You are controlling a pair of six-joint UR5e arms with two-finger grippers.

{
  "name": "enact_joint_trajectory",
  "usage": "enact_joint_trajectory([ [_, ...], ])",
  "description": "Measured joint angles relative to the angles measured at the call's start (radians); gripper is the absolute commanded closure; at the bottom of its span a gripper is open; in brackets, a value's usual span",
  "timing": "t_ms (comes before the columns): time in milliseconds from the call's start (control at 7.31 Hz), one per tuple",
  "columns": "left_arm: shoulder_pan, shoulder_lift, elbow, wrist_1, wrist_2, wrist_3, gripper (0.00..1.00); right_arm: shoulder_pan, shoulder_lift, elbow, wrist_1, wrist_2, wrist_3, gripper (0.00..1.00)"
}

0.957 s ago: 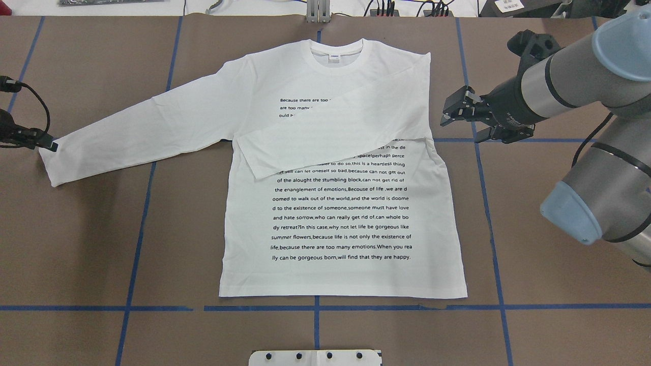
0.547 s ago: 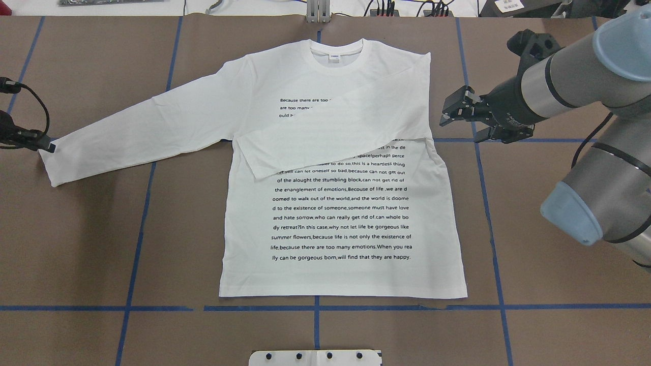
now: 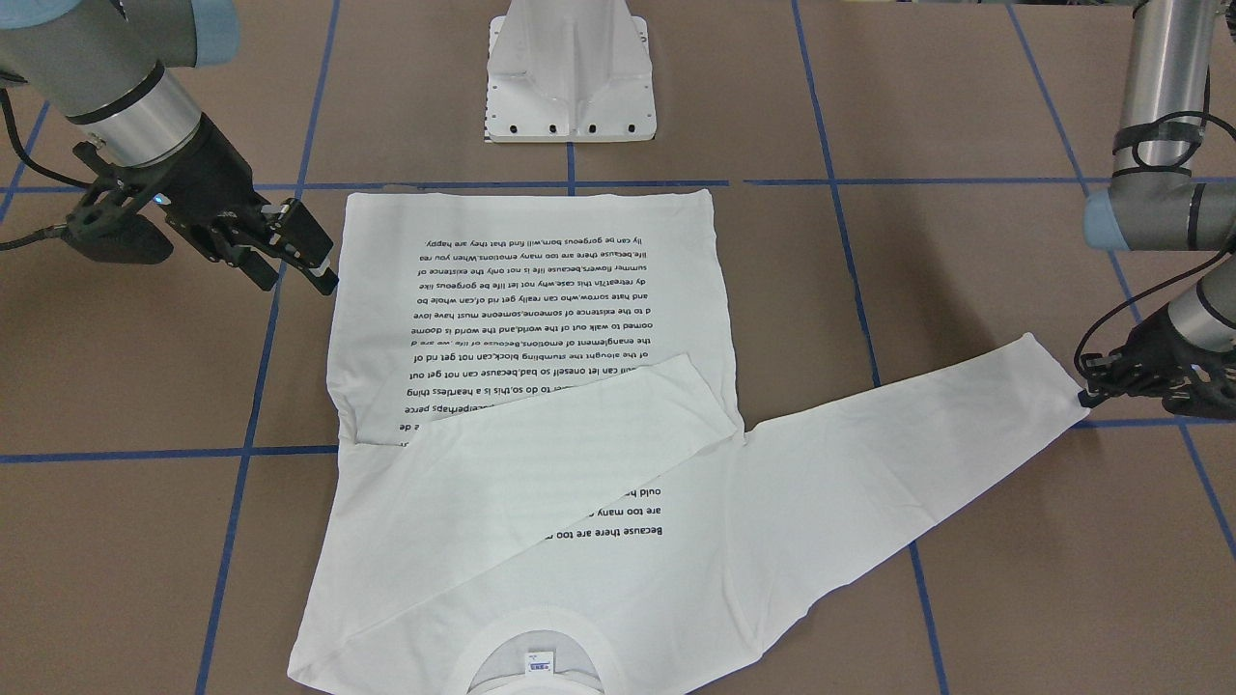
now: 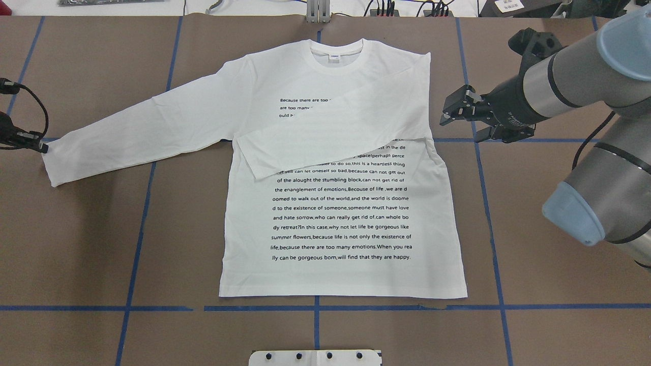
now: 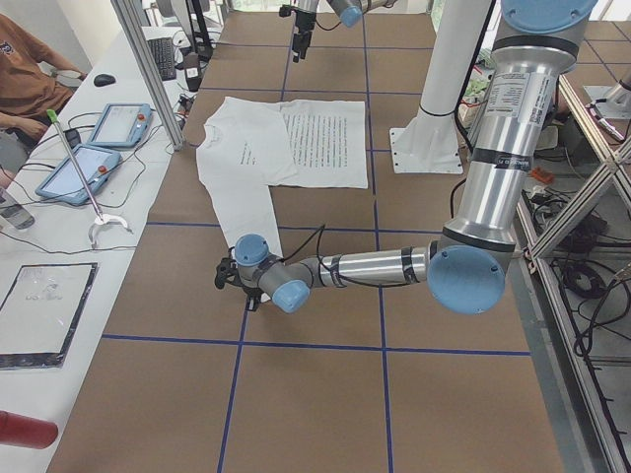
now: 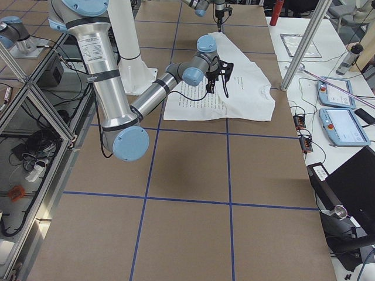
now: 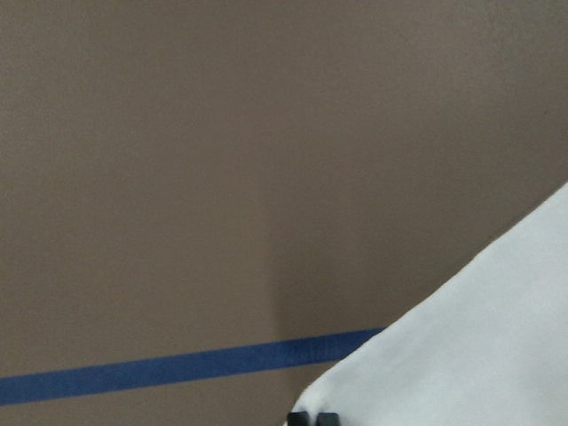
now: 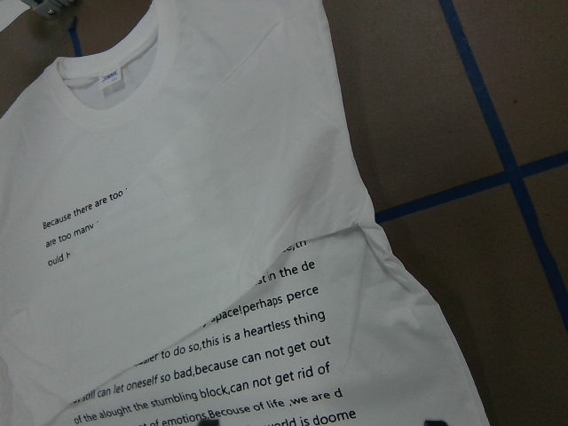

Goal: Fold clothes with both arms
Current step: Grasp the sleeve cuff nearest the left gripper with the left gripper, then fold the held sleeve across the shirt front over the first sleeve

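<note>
Shirt (image 4: 341,213): flat and print up at the middle of the overhead frame, collar (image 4: 336,58) toward the top edge. One sleeve (image 4: 335,137) lies folded across the chest and hides part of the text. The other sleeve (image 4: 152,132) runs out to the frame's left edge.

Step in hand, as judged: folding in the second sleeve. The left gripper (image 4: 43,148) sits at the cuff (image 4: 51,165) with its fingers close together at the cloth's edge (whether cloth lies between them cannot be told). The right gripper (image 3: 295,277) is spread wide and empty, just beside the shirt's edge at the right of the overhead frame.

The next move likely calls for a sure pinch on the cuff, then a lift and carry across the chest without dragging the body askew.

Surface: a brown table (image 4: 534,330) with blue tape lines (image 4: 127,254) and a white base (image 4: 315,357) at the bottom edge. Room: a seated person (image 5: 30,69) and tablets (image 5: 120,123) at the upper left of the left-side view.
</note>
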Motion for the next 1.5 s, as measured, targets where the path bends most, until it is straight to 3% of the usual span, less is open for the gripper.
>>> enact_joint_trajectory([
  [410,0.003,-0.020,-0.115,0.011,-0.093,-0.136,1.00,0.025,-0.015,0.006,-0.001,0.027,-0.002,0.15],
  [547,0.023,-0.039,-0.185,0.012,-0.135,-0.262,1.00,0.048,-0.031,0.007,-0.001,0.046,-0.013,0.00],
  [820,0.164,-0.176,-0.282,0.013,-0.143,-0.609,1.00,0.086,-0.093,0.020,0.001,0.067,-0.095,0.00],
  [1094,0.326,-0.401,-0.267,0.013,-0.021,-0.927,1.00,0.117,-0.162,0.027,0.006,0.069,-0.196,0.00],
  [1504,0.501,-0.727,-0.135,0.052,0.272,-1.137,1.00,0.181,-0.265,0.028,0.012,0.069,-0.378,0.00],
])
